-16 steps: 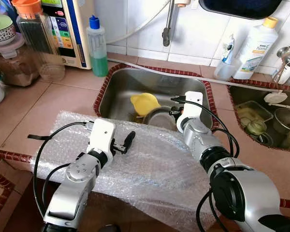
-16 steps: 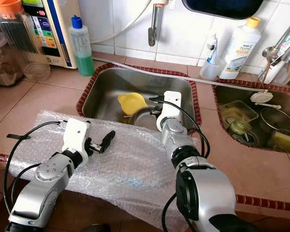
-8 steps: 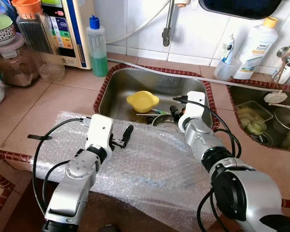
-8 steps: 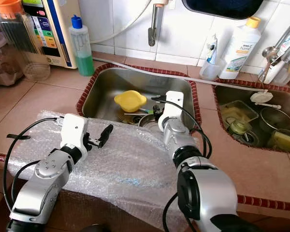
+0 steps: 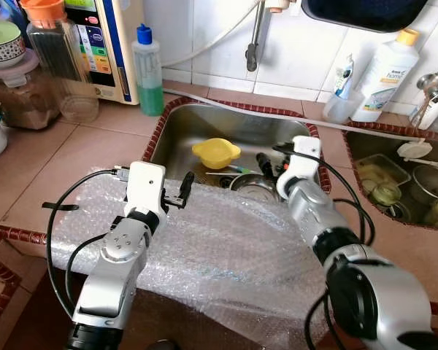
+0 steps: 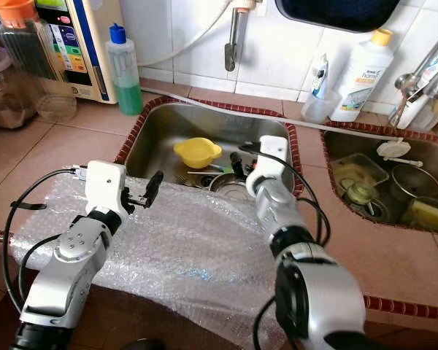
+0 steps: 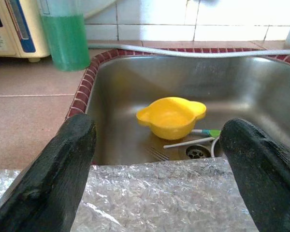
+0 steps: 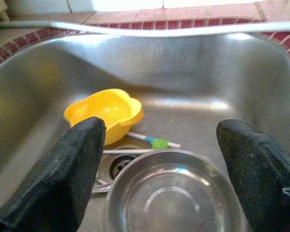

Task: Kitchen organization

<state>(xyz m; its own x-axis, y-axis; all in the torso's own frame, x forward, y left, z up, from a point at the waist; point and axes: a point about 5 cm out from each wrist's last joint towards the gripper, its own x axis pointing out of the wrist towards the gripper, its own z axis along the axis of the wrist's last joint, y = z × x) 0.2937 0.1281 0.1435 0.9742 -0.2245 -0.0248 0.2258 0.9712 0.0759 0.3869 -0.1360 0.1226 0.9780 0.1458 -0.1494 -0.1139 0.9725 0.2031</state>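
A yellow bowl [image 5: 216, 152] sits upright on the floor of the steel sink [image 5: 177, 131]. Beside it a steel bowl [image 5: 254, 187] lies flat to the right of the drain, next to a green-tipped toothbrush [image 8: 152, 141] and a fork [image 7: 157, 153]. My right gripper [image 5: 271, 166] is open, hanging inside the sink just above the steel bowl and holding nothing. My left gripper [image 5: 181, 191] is open over the far edge of a bubble wrap sheet [image 5: 226, 248] spread on the counter, and points at the yellow bowl.
A green soap bottle [image 5: 147, 69], a water appliance [image 5: 106, 44] and jars [image 5: 55, 58] stand at the back left. A white detergent bottle [image 5: 383, 73] stands at the back right. A second sink [image 5: 361, 142] on the right holds several dishes. A tap [image 5: 254, 40] hangs above.
The steel bowl, earlier tilted at my right gripper beside the leaning yellow bowl, now lies flat. The right gripper has risen slightly. My left gripper has moved forward to the sink edge.
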